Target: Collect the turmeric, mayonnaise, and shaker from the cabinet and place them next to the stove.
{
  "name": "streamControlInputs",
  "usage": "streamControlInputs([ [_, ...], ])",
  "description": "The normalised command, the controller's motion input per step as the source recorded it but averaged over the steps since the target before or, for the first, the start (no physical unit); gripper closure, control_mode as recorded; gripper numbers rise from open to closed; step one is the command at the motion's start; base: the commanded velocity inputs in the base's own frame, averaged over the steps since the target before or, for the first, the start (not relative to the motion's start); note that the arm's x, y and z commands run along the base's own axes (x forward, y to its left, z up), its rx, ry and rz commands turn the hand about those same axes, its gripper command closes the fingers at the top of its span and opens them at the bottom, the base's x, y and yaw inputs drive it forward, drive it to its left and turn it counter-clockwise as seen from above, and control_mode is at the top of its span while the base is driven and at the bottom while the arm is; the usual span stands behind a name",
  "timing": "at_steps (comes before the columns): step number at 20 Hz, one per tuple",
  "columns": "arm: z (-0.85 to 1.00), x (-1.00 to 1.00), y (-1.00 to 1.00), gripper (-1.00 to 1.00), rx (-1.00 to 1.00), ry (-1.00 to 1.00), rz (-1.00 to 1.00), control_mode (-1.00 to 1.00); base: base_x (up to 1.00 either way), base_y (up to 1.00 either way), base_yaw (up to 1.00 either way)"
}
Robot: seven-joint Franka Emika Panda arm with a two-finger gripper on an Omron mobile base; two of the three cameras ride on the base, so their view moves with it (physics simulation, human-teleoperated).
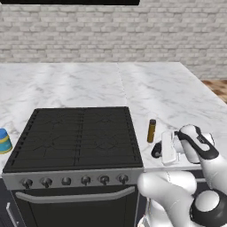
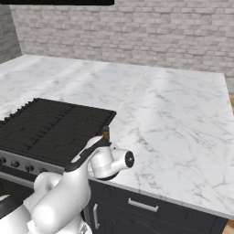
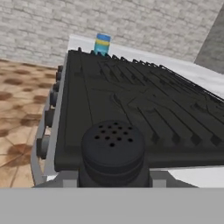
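Three items are standing down by the stove (image 1: 75,137) now, and the last, the black shaker (image 3: 113,151), is sitting upright between the fingers of the tool (image 1: 158,151), which is gripping it narrowly at the body just below its perforated dome. In the left base view the tool is hanging low over the marble bench (image 1: 177,95) just right of the stove's front right corner, with the shaker (image 1: 156,151) showing as a dark lump at its tip; whether the base is touching the bench I cannot tell. The turmeric (image 1: 151,131) is standing upright just behind the tool, near the stove's right edge and very close to the fingers, so it looks like the thing most likely to be knocked on opening or lifting away. The mayonnaise (image 1: 4,141) is sitting well apart on the bench at the stove's far left side; the hand view is looking across the grates toward it (image 3: 103,43). Open marble is lying to the right and rear of the tool, while the bench's front edge is close below it. My judgement: the placing step is nearly finished, and the next move is calling for a straight release and a retreat away from the turmeric.
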Motion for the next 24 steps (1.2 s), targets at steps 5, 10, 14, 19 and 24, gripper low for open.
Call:
streamControlInputs([
  [5,-0.26,0.06,-0.06,1.00,0.00,0.00,0.03,-1.00,0.00,0.00,0.00],
  [10,-0.27,0.02,-0.05,1.00,0.00,0.00,0.02,-1.00,0.00,0.00,0.00],
  [14,-0.22,0.01,-0.07,1.00,0.00,0.00,0.01,-1.00,0.00,0.00,0.00],
  [19,-0.06,0.00,-0.02,1.00,0.00,0.00,0.00,-1.00,0.00,0.00,0.00],
  [24,0.00,0.00,0.00,1.00,0.00,0.00,-0.01,-1.00,0.00,0.00,0.00],
])
